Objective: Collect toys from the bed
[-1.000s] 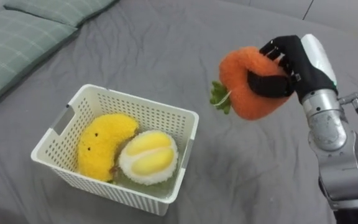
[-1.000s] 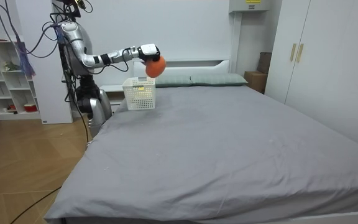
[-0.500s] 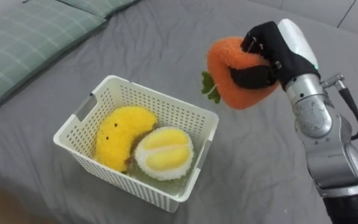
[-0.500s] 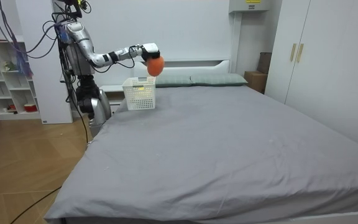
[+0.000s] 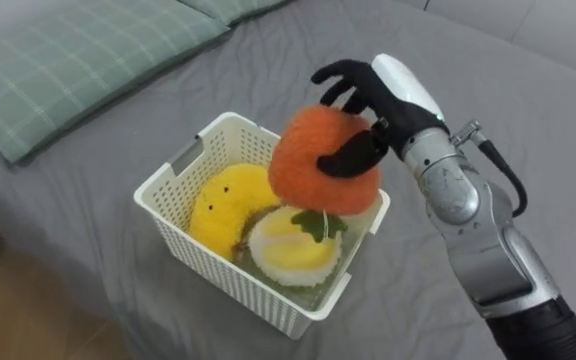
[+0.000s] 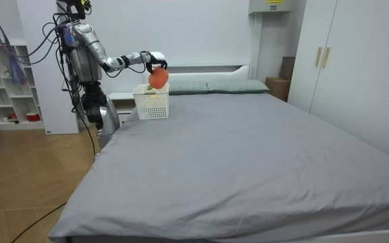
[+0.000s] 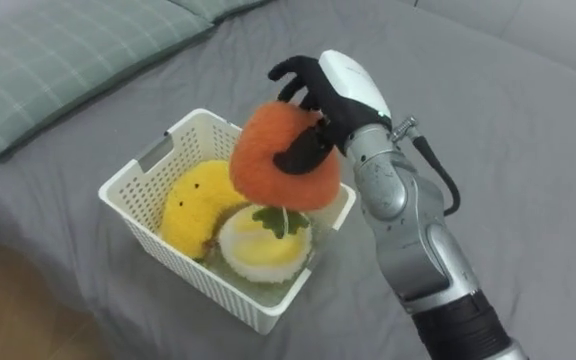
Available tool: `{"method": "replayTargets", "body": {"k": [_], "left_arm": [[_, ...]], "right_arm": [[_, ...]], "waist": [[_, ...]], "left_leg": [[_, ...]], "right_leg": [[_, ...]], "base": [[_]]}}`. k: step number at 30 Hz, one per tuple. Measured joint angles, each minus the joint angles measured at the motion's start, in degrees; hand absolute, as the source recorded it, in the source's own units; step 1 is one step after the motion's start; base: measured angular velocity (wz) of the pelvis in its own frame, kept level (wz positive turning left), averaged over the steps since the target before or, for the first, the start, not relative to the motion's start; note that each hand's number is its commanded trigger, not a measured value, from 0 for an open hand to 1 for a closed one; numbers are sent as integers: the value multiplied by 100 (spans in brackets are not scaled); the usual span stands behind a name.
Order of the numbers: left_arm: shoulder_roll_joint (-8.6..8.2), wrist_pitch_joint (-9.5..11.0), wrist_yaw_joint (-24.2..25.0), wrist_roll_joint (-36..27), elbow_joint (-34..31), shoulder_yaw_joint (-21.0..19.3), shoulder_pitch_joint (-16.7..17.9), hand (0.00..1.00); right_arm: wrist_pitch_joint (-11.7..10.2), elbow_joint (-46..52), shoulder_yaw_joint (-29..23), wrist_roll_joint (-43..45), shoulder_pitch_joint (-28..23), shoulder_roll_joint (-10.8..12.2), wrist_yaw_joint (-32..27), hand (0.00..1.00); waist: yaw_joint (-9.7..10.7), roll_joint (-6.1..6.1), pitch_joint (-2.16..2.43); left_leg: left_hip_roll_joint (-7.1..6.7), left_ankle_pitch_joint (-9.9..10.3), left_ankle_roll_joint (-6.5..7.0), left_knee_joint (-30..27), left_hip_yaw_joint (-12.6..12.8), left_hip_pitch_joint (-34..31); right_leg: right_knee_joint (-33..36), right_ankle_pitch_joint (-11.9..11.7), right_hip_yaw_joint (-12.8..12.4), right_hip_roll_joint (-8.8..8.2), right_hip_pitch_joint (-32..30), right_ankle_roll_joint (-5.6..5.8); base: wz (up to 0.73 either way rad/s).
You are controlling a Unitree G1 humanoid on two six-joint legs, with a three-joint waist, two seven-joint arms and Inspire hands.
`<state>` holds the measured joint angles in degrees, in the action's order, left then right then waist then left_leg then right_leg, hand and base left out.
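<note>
My right hand (image 5: 396,92) is letting go of a round orange plush toy (image 5: 316,165), fingers over its top and thumb across its front. The toy hangs over the far right part of a white lattice basket (image 5: 198,262), green leaves pointing down and touching a cream-and-yellow plush fruit (image 5: 290,252) inside. A yellow banana-shaped plush (image 5: 223,205) lies beside it in the basket. In the room view I stand at the head corner of the bed, right arm stretched over the basket (image 6: 151,102) with the orange toy (image 6: 157,79).
The basket sits on the grey bedsheet (image 5: 528,130) close to the bed's edge, with wooden floor (image 5: 28,320) below left. A green checked pillow (image 5: 78,50) lies behind it. White shelves (image 6: 5,88) and a wardrobe (image 6: 356,67) line the room.
My right hand has carried the orange toy leftwards from beside the basket to above it and lowered it. The head camera has shifted, so the basket sits more central.
</note>
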<state>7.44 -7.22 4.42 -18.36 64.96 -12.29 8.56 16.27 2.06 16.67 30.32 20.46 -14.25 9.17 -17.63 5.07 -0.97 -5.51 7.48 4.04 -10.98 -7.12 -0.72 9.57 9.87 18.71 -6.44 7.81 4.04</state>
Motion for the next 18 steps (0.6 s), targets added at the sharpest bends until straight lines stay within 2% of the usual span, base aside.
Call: {"method": "replayTargets", "body": {"k": [8,18], "left_arm": [[24,0,-11,-17,21,12,74,0],[19,-40,-176,-13,-82,79,-32,0]], "right_arm": [[4,0,-8,102,0,-18,80,0],[8,-230,-5,54,-1,-77,69,0]], "waist": [[23,44,33],[21,89,62]], "left_leg": [[-16,-41,-4,-3,-40,-11],[-17,-46,2,-4,-7,-87]], "right_leg": [[14,0,14,-12,5,0],[21,0,18,-23,-93,0]], "base": [[4],[-1]]}}
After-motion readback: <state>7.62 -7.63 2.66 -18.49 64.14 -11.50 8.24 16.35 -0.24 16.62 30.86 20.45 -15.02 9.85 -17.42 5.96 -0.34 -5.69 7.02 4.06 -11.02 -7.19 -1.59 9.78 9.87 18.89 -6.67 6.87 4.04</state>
